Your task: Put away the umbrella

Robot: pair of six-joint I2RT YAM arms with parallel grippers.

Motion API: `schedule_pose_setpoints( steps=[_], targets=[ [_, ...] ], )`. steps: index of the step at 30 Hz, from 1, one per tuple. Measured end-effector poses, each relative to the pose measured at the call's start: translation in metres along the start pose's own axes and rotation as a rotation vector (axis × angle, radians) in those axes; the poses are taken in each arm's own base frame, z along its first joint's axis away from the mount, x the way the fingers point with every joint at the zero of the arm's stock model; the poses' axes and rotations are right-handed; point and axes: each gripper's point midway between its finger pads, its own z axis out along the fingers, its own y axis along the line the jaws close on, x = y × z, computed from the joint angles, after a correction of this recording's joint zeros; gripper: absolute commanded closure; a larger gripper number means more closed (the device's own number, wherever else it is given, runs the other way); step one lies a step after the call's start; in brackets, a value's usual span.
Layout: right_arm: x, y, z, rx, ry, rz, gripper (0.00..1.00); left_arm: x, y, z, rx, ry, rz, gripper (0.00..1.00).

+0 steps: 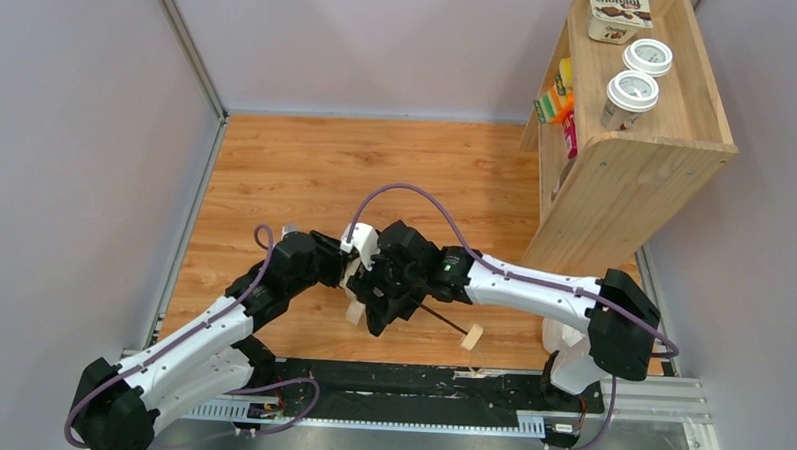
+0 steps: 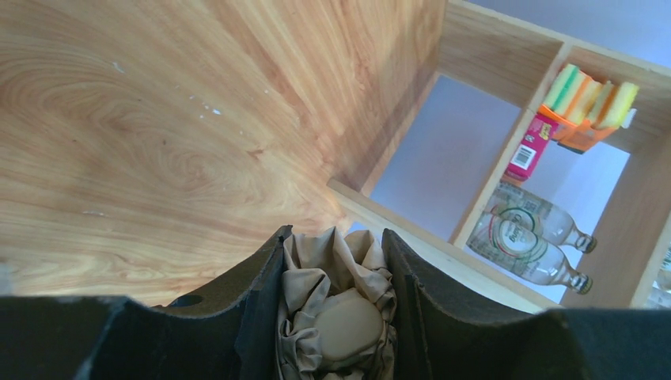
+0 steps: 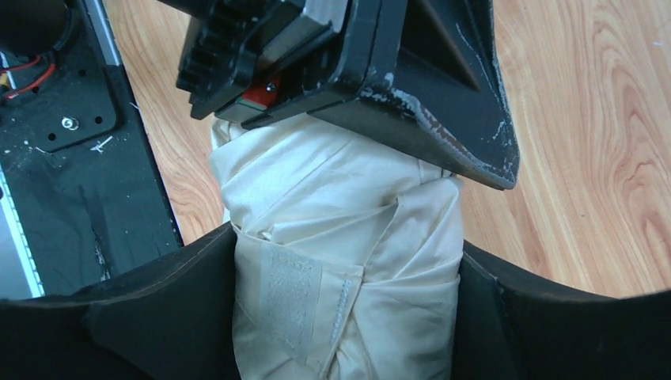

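The umbrella is between both grippers near the table's front middle. Its cream folded canopy (image 3: pixel 340 261) with a strap tab fills the right wrist view, and its crumpled tip end (image 2: pixel 336 317) fills the left wrist view. In the top view only a bit of cream fabric (image 1: pixel 355 312), the thin dark shaft (image 1: pixel 441 317) and the wooden knob handle (image 1: pixel 472 337) show. My left gripper (image 1: pixel 348 268) is shut on the canopy's tip end. My right gripper (image 1: pixel 377 309) is closing around the canopy's middle. The left gripper's fingers (image 3: pixel 411 103) lie just above the right jaws.
A wooden shelf unit (image 1: pixel 627 143) stands at the back right, with yogurt cups (image 1: pixel 631 98) on top, sponges (image 2: pixel 593 99) and bottles (image 2: pixel 526 241) inside. A black rail (image 1: pixel 419 381) runs along the near edge. Grey walls enclose the wooden table (image 1: pixel 376 174).
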Motion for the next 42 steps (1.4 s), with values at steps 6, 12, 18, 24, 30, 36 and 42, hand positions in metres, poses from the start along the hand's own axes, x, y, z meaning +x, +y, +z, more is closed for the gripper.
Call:
schedule_pose_setpoints(
  steps=[6,12,18,24,30,36,42],
  targets=[
    [0.01,0.001,0.014,-0.01,0.036,0.025,0.98,-0.006,0.016,0.003,-0.061,-0.026,0.001,1.0],
    [0.007,0.004,0.014,-0.015,0.02,0.06,1.0,-0.01,0.016,0.005,-0.052,-0.041,-0.017,1.0],
    [0.005,-0.002,0.003,-0.075,-0.015,0.18,1.0,-0.001,0.001,0.007,0.043,0.004,0.008,0.31],
    [-0.01,-0.017,-0.02,-0.202,-0.083,0.398,1.0,0.011,-0.036,-0.001,0.211,0.06,0.095,0.3],
    [-0.023,-0.019,-0.036,-0.339,-0.14,0.551,1.0,0.024,-0.056,-0.003,0.298,0.106,0.229,0.28],
    [-0.041,-0.011,-0.049,-0.468,-0.176,0.614,1.0,0.036,-0.075,0.001,0.342,0.155,0.296,0.48],
    [-0.049,-0.014,-0.059,-0.522,-0.182,0.701,1.0,0.042,-0.087,0.002,0.387,0.177,0.351,1.0]
  ],
)
